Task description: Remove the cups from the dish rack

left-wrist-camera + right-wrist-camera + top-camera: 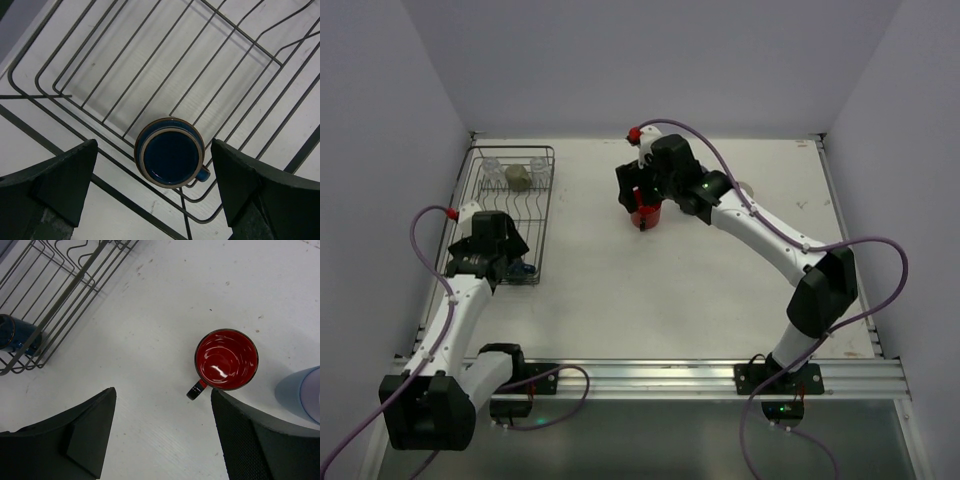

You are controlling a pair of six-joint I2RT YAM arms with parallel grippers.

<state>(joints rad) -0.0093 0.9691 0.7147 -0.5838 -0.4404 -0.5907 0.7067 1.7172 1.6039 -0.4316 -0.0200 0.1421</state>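
The dark wire dish rack [549, 200] lies at the table's left. At its far end stand two clear glasses [492, 168] and a beige-olive mug [519, 178]. A dark blue cup [170, 152] stands upside down in the rack's near corner [35, 96]. My left gripper [154, 165] hangs open above this cup, one finger on each side, not touching it. The red mug [226, 359] stands upright on the table. My right gripper [164, 400] is open and empty above the table, its right finger beside the mug. A light blue tumbler [302, 395] stands just right of the mug.
White walls enclose the table on the left, back and right. In the right wrist view the rack [65, 295] with the blue cup [17, 335] lies to the upper left. The right arm's cable loops over the table's right side [880, 270].
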